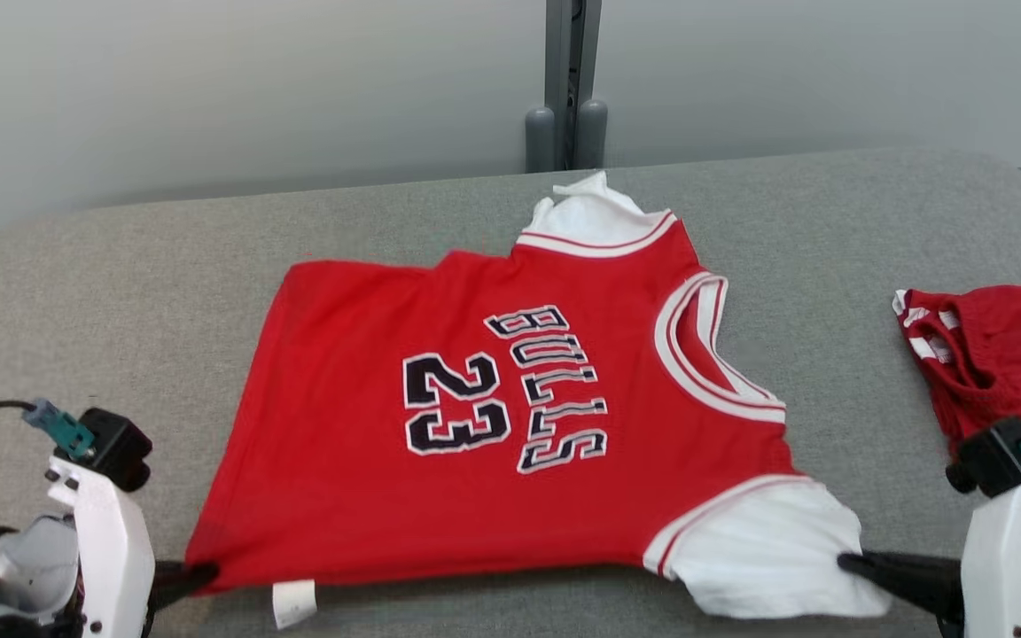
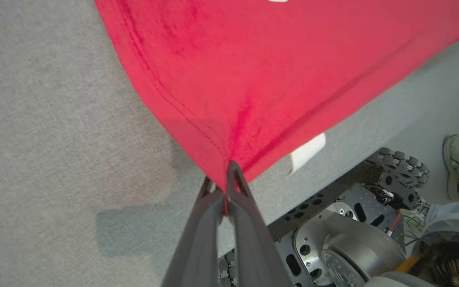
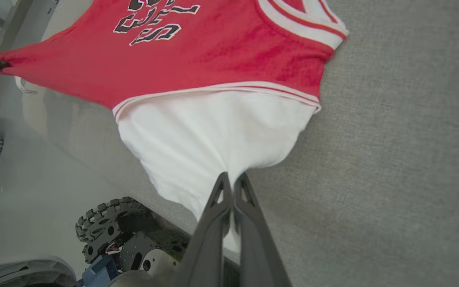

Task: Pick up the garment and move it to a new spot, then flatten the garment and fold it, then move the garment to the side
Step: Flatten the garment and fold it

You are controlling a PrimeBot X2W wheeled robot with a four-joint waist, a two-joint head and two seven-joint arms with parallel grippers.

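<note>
You have the red jersey (image 1: 475,425) spread front-up across the middle of the grey padded table (image 1: 120,292), collar toward the robot's right, the "BULLS 23" print lying sideways. Your left claw (image 1: 196,576) is clenched on the near hem corner at the table's front edge, with a white tag (image 1: 293,602) hanging just beside it. Your right claw (image 1: 852,563) is clamped on the near white sleeve (image 1: 767,549), the cloth drawn to a point between its fingers. The near edge runs taut between the two claws. A second red garment (image 1: 998,354) lies crumpled at the table's right end, apart from the jersey. The left wrist view shows a person's shoe (image 2: 458,163) on the floor beside the robot's wheeled base (image 2: 357,223)
</note>
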